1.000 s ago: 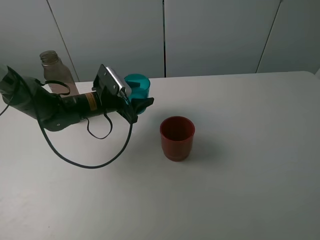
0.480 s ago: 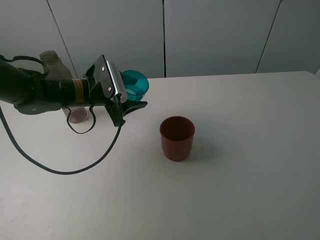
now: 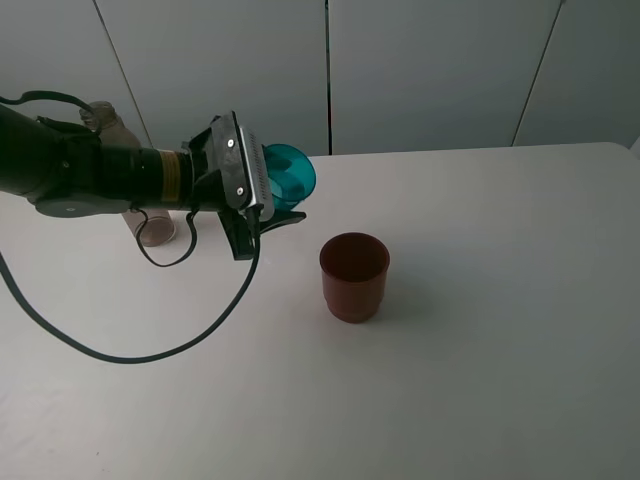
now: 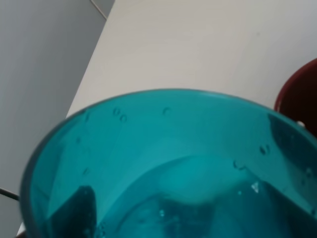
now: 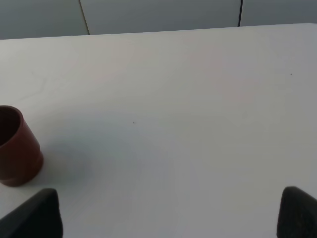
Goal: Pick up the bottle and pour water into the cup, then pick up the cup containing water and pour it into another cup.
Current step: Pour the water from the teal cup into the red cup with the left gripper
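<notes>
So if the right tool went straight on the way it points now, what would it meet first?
Most likely only the bare table. The right tool is open and looks down at the white surface; the dark red cup stands off to one side of its line. Depth is unclear.

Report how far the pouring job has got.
Done: water sits in the teal cup, and the bottle stands released. In hand: the left claw holds that cup lifted, tilted toward the red cup. Left: the pour; no stream shows.
</notes>
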